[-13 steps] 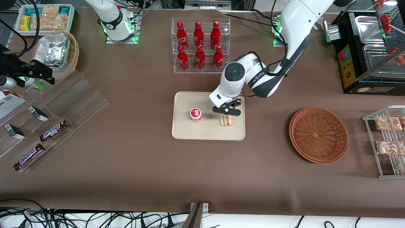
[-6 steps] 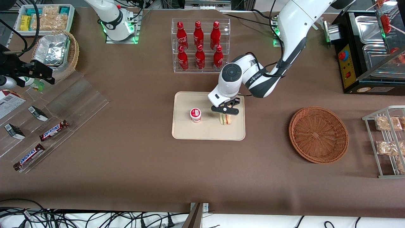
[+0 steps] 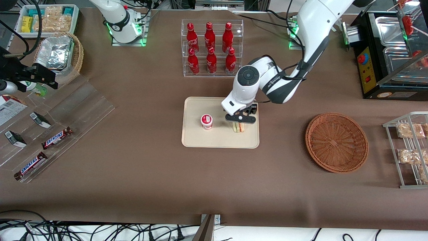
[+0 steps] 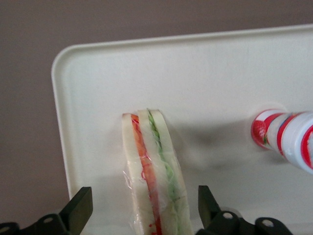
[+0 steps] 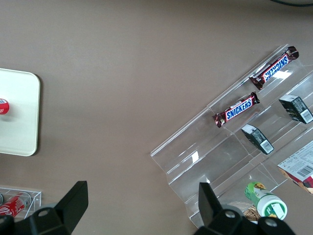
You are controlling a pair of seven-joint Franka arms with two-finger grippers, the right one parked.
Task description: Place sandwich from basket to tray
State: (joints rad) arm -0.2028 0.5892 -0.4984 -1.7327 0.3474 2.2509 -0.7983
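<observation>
The sandwich [image 3: 238, 127] stands on edge on the beige tray [image 3: 197, 140], white bread with red, orange and green layers in clear wrap; it also shows in the left wrist view [image 4: 155, 186]. My left gripper [image 3: 240, 119] hangs just above it, open, one finger on each side of the sandwich with a gap between fingers [image 4: 78, 210] and bread. The tray also shows in the left wrist view [image 4: 98, 78]. The round brown wicker basket [image 3: 336, 142] is empty and lies toward the working arm's end of the table.
A small red-and-white bottle [image 3: 206, 121] stands on the tray beside the sandwich. A clear rack of red bottles [image 3: 210, 48] stands farther from the camera than the tray. A wire rack of snacks [image 3: 409, 150] is beside the basket. Candy bars [image 3: 57, 138] lie toward the parked arm's end.
The gripper shifted slightly sideways and back over the sandwich. The sandwich stays in place on the tray.
</observation>
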